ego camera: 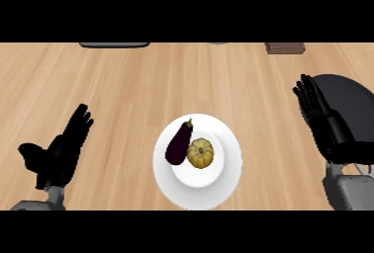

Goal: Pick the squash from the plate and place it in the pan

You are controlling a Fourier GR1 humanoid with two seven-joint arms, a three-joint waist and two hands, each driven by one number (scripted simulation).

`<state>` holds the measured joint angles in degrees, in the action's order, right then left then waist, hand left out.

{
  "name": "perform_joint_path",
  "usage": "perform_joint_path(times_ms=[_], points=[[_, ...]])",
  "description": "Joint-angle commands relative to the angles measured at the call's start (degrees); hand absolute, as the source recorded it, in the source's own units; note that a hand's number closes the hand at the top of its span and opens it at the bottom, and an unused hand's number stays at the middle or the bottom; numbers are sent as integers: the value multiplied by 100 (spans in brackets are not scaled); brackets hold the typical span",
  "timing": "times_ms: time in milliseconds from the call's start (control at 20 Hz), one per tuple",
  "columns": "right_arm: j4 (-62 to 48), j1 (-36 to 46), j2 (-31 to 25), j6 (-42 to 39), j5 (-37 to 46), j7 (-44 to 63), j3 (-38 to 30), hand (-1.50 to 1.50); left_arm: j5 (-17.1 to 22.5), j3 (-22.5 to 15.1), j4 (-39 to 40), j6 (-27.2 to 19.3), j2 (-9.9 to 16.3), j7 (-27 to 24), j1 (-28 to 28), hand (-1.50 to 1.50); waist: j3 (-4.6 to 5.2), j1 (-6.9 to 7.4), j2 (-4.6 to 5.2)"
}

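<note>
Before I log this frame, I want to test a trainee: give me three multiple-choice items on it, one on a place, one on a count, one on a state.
1. Where does the squash lie?
A. in the pan
B. on the white plate, right of the eggplant
C. on the bare counter

2. How many vegetables are on the plate?
A. one
B. two
C. four

3. What is the right hand doing?
A. open, holding nothing
B. curled round the squash
C. pinching the eggplant

Key: 1 B, the squash touches the eggplant's right side on the plate. 2 B, only squash and eggplant lie there. 3 A, its fingers are straight, over the dark pan.
</note>
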<state>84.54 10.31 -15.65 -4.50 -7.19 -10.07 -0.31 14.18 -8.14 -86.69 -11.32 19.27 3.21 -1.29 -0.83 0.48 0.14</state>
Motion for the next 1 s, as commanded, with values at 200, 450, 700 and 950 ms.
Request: perform_joint_path(times_ms=[200, 450, 700, 950], points=[[-393, 1291, 880, -447, -299, 720, 841, 150, -422, -431, -200, 141, -434, -943, -356, 0, 91, 116, 15], [340, 182, 645, 872, 962, 1395, 955, -150, -672, -927, -538, -116, -922, -863, -127, 0, 86, -104, -37], [1011, -43, -93, 112, 1409, 1494, 1268, -150, -641, -705, -176, 232, -821, -1282, -70, 0, 87, -68, -24], [750, 670, -327, -353, 1683, 2029, 1280, -150, -626, -687, -382, 265, -880, -974, -71, 0, 85, -13, -13]])
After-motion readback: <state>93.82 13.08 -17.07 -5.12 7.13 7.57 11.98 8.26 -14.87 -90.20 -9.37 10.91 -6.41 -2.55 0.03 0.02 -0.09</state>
